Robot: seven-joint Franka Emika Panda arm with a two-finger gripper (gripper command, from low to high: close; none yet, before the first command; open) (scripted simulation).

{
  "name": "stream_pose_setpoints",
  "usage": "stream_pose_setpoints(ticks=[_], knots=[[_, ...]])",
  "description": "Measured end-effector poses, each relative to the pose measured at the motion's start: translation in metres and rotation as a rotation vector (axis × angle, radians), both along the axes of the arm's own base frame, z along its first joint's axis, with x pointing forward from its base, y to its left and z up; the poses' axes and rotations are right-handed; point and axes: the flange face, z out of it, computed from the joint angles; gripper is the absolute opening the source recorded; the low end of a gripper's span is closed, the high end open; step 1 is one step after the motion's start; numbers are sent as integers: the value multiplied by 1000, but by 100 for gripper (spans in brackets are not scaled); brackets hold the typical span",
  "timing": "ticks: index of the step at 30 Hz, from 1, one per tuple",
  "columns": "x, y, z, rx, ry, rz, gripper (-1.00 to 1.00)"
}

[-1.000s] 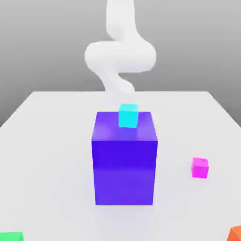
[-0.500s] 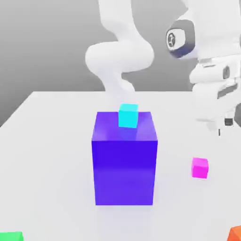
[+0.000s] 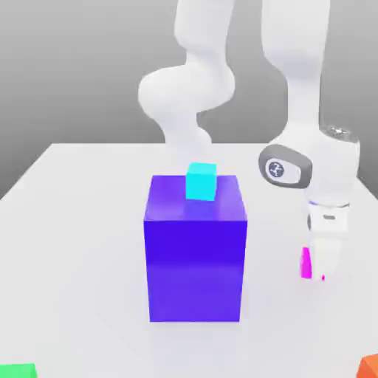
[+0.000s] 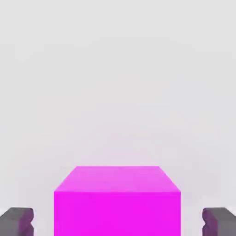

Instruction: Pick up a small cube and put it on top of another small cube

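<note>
The small magenta cube rests on the white table, between my gripper's two dark fingertips, with a gap on each side. In the exterior view, my gripper has come straight down over the cube at the exterior view's right. Only a thin magenta sliver shows beside the hand. The jaws stand open around the cube and do not touch it. A small cyan cube sits on top of the big blue-violet block in the middle of the table.
The white table stretches wide around the block. A green thing peeks in at the near corner on the exterior view's left, and an orange one on its right. The arm's white links rise behind the block.
The arm has swung in from above and lowered its hand onto the magenta cube at the exterior view's right. The cube, the block and the cyan cube have not moved.
</note>
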Motion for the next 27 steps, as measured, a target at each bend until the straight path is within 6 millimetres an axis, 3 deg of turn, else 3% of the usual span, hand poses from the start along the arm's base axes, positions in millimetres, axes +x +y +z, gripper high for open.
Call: stream_pose_setpoints(ticks=[4, 11, 15, 18, 22, 27], knots=[[0, 0, -1, -1, 0, 0, -100], [0, 0, 54, -3, -2, 2, -100], [81, -39, 64, -2, 18, -145, -100], [142, -79, 67, 1, 32, -235, -100], [218, -165, 72, 7, 42, -375, -100], [273, -287, 82, 12, 39, -520, -100]])
